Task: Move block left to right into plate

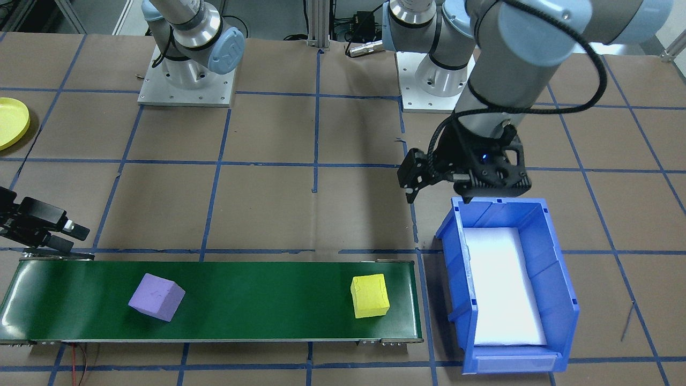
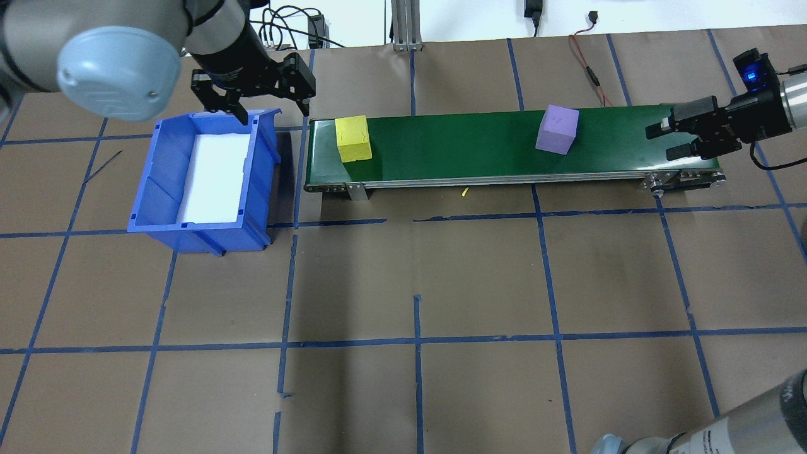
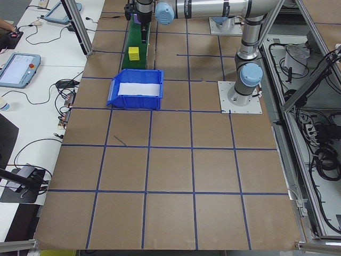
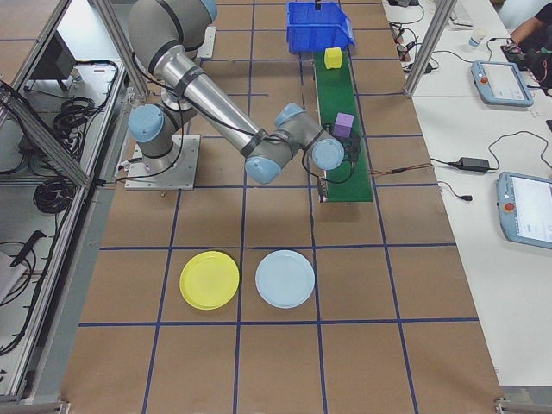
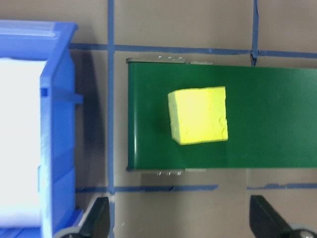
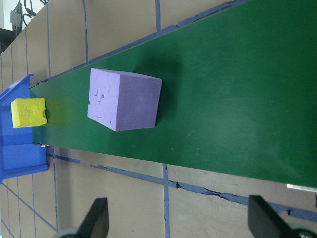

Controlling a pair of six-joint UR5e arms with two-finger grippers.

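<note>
A yellow block [image 2: 353, 139] lies on the green conveyor belt [image 2: 454, 151] at its left end, next to the blue bin. Farther right on the belt sits a purple block [image 2: 557, 129]. My left gripper [image 2: 268, 104] hangs open and empty high over the belt's left end, beside the yellow block [image 5: 199, 115]. At the belt's right end my right gripper [image 2: 665, 140] is open and empty, facing the purple block [image 6: 124, 99]. The yellow plate [image 4: 209, 279] lies on the table well beyond the belt's right end; its edge also shows [image 1: 12, 122].
The blue bin [image 2: 142, 189] with a white liner stands just left of the belt. A pale blue plate [image 4: 285, 278] lies beside the yellow one. Tablets, cables and frame posts line the far side of the table.
</note>
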